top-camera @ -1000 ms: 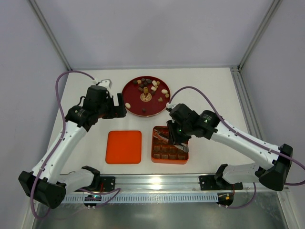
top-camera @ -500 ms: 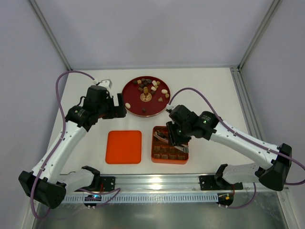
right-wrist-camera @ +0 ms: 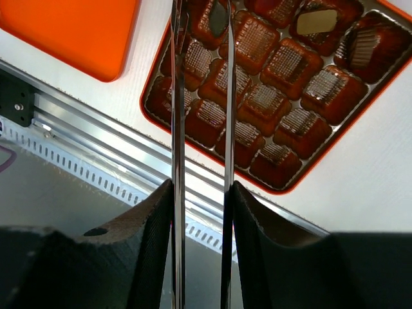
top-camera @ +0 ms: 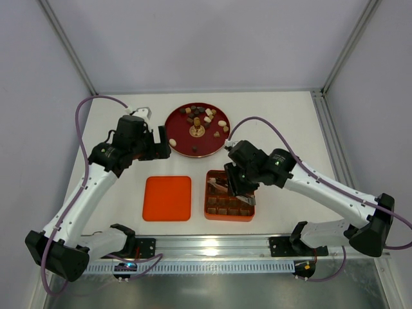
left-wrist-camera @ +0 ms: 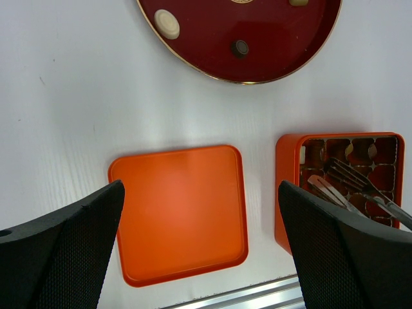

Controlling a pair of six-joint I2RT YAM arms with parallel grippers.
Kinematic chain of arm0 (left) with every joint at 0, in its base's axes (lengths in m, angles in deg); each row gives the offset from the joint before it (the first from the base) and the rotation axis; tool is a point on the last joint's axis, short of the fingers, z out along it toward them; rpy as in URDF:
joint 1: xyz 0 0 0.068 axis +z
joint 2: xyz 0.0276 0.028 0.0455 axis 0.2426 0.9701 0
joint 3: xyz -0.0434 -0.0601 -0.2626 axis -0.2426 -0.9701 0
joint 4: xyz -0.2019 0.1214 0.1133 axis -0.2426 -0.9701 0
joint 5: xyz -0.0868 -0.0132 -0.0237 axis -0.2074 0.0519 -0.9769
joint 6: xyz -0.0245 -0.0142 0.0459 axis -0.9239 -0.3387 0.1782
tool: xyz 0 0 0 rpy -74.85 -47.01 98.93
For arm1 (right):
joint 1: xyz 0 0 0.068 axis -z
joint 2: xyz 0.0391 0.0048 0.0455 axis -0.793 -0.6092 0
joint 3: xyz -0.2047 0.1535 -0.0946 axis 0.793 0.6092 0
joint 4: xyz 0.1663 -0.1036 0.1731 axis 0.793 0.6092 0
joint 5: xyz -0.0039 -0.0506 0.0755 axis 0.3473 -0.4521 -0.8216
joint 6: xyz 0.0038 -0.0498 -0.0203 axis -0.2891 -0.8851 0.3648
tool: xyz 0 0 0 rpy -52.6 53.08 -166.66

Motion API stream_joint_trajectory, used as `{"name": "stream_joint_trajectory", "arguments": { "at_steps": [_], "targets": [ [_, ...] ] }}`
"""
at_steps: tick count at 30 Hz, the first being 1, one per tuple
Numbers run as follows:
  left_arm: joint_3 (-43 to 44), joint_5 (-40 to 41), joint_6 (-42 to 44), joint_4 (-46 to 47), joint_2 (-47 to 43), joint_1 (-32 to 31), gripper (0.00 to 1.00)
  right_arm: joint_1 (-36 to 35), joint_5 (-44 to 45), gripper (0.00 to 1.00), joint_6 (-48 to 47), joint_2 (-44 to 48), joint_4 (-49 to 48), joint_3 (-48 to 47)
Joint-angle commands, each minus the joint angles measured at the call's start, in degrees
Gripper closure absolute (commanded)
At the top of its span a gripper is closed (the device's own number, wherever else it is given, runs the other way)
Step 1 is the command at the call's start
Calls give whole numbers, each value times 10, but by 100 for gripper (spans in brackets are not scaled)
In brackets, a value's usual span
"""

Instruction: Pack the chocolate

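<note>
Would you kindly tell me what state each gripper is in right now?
Left gripper: open, holding nothing.
Right gripper: closed on the tweezers.

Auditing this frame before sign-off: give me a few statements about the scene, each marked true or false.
1. The right gripper holds tweezers. True.
2. The lid sits on the box. False: it lies flat beside the box, to its left in the top view, apart from it.
3. The left gripper grips a chocolate. False: it is open and empty.
4. Some chocolates lie on the plate. True.
5. The tweezers' tips are over the plate. False: they are over the box.
</note>
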Motion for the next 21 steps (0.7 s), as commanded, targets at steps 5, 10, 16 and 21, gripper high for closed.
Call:
{"name": "stream_joint_trajectory", "arguments": {
  "at_steps": [5,10,16,21],
  "targets": [
    [4,0,-2,13,0,0,0,40,24,57,-72,-65,12,-138],
    [10,3,1,6,-1,-1,0,98,7,57,-139,-188,3,-262],
    [28,11,8,-8,1,-1,0,118,-16,58,-176,-321,17,-417],
    [39,17,12,-15,3,0,0,118,-13,58,-186,-404,37,-475]
  ]
}}
